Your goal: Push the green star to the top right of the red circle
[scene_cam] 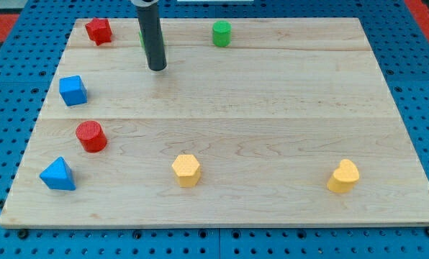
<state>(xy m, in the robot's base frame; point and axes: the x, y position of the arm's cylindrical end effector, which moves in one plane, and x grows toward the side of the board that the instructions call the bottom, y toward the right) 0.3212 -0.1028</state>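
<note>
My tip [157,68] rests on the counter [272,129] near the view's top left, and there is no claw on this rod, so nothing is wide, narrow or holding. A sliver of green at the rod's left edge, probably the green star [141,39], sits almost wholly hidden behind the rod, so I cannot tell whether they touch. The red circle [91,136] lies well below, toward the view's bottom left. The tip stands below and right of that sliver, so I judge it must get above the star to drive it down to the circle's upper right.
</note>
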